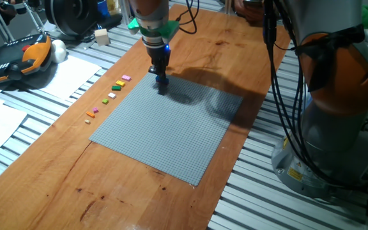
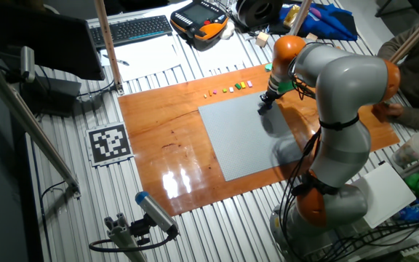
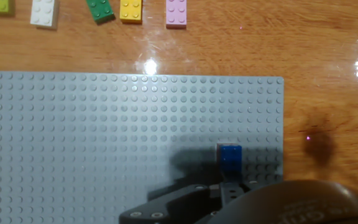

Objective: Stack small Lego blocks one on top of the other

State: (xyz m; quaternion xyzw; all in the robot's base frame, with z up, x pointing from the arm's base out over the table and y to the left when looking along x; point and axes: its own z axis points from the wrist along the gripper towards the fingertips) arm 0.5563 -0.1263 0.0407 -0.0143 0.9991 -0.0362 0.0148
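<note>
- Reaching down at the far corner region of the grey baseplate (image 1: 171, 131), the gripper (image 1: 161, 82) stands over the studs; in the fixed views its fingertips are too small and dark to read, and in the hand view only black finger hardware fills the bottom edge, but the jaws are pinched shut.
- Just ahead of that hardware in the hand view sits the blue brick (image 3: 231, 156), on the baseplate near its right edge. Whether the fingers touch it is not clear.
- Judging by its look, the blue brick is hard, light moulded plastic with smooth, rather slippery side walls; it should not deform or break, but a loose pinch could let it twist or pop free.
- The best hold, in my judgement, is across two opposite flat side walls, low enough to leave the studded top free for mating.
- It stands stud-side up. Its visible face looks slightly taller than wide, so its long axis seems to run away from the camera, along the baseplate's stud rows; at this size I would not swear to it.
- No red brick shows clearly in any view.
- Beyond the baseplate, on the wooden tabletop (image 3: 328, 56), lies a row of spare bricks (image 3: 126, 10) in yellow-green, white, green, yellow and pink, well apart from the blue one.
</note>
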